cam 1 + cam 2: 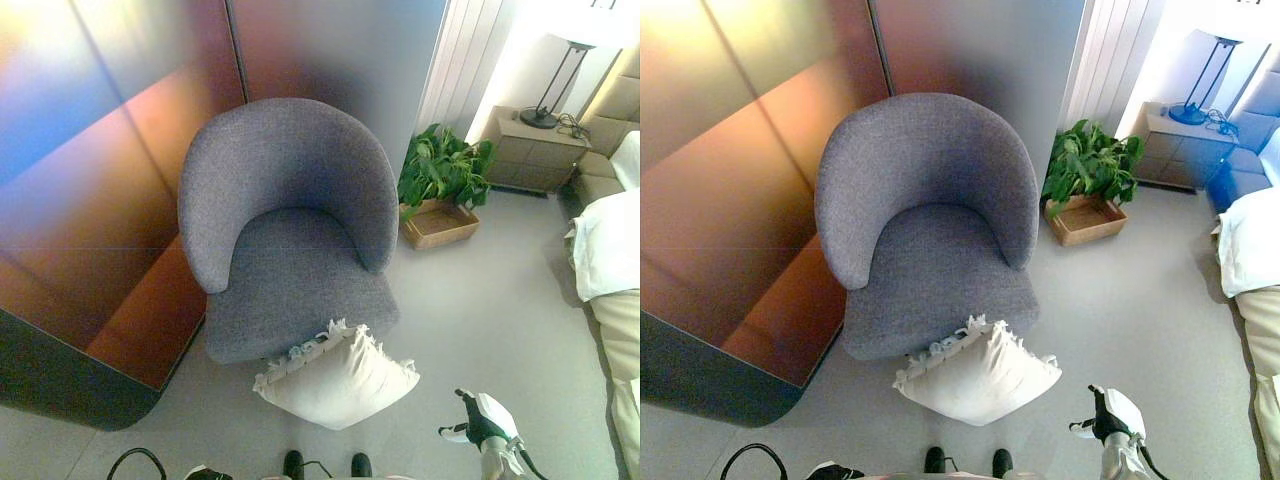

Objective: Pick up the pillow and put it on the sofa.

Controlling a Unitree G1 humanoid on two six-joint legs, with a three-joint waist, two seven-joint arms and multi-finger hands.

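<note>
A white pillow (340, 375) with a frilled edge lies on the floor, its upper edge leaning against the front of the grey round-backed armchair (290, 230). My right hand (482, 420) hangs low at the lower right, open and holding nothing, about a hand's width to the right of the pillow's corner. Only a sliver of my left hand (205, 473) shows at the bottom edge, left of the pillow.
A potted plant (440, 170) in a wooden box stands right of the chair. Behind it are a bedside cabinet (530, 150) with a lamp. A bed (610, 250) with white sheets runs along the right edge. A wood-panelled wall (90, 200) is on the left.
</note>
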